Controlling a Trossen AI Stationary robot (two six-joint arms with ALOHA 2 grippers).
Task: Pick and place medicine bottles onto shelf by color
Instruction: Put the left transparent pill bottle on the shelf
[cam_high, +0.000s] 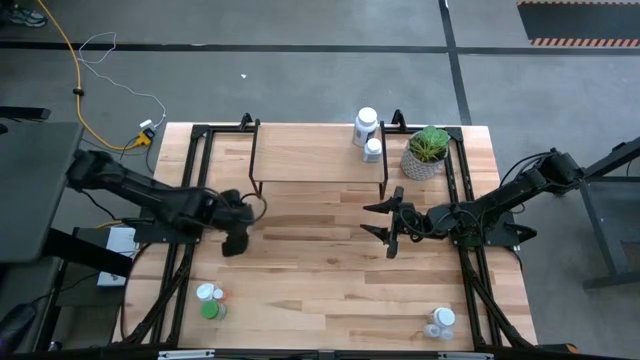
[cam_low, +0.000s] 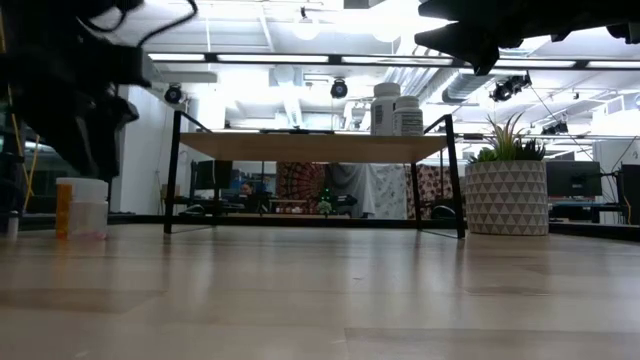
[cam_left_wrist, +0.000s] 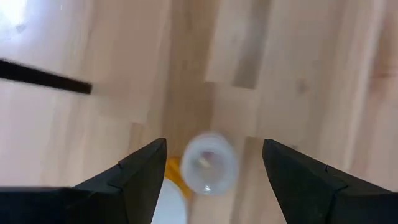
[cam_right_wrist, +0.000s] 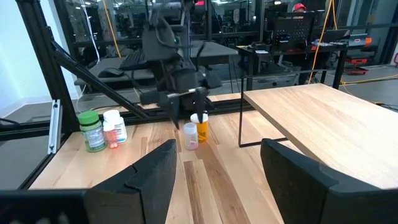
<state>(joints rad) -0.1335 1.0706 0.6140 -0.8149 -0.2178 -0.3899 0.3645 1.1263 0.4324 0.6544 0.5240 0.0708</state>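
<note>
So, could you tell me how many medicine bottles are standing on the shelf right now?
2, both white, at the shelf's right end beside the potted plant: the larger bottle by the far edge, the smaller bottle just nearer. The top shows fully; none hidden.

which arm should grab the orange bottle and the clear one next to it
Left. The left gripper hovers open right above the clear bottle and orange bottle, jaws straddling them. The right gripper is open, empty and farther off, in front of the shelf.
</note>
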